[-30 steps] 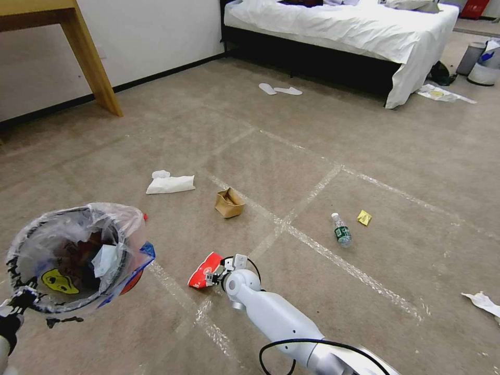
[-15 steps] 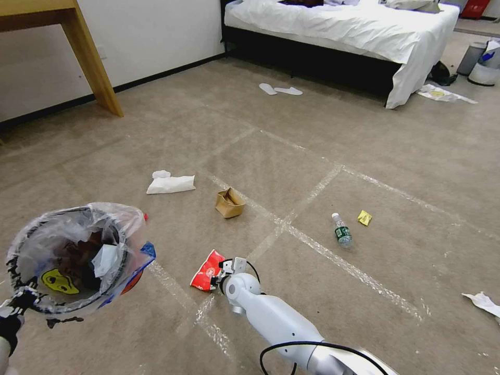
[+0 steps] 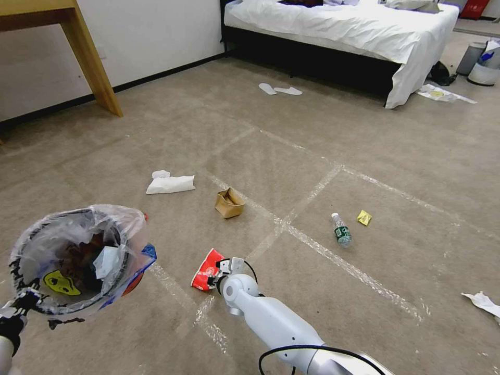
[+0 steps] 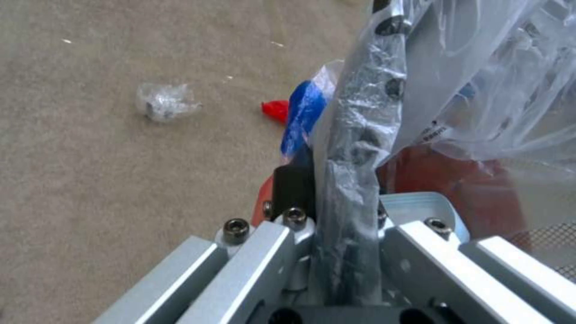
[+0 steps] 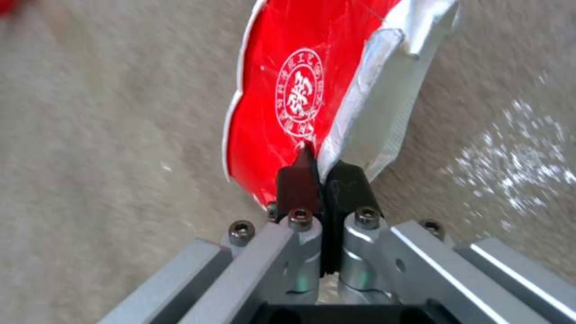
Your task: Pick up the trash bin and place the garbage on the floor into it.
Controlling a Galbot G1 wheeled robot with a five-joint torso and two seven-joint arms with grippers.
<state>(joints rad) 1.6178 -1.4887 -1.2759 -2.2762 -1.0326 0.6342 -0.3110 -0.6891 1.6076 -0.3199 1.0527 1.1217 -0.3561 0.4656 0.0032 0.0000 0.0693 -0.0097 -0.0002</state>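
R gripper [image 5: 321, 177] pinching red wrapper [image 5: 282, 103], L gripper [image 4: 336, 198] clamping trash bin [image 3: 67, 260]

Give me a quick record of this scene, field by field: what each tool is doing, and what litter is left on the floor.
left tool: shut on the bin rim, holding it off the floor at the robot's left
bin contents: dark scraps and a white piece inside the clear liner
right tool: shut on the red wrapper, low over the carpet, right of the bin
floor litter: tissue wad, box, bottle, yellow scrap, white paper at far right
not litter: slippers near the bed
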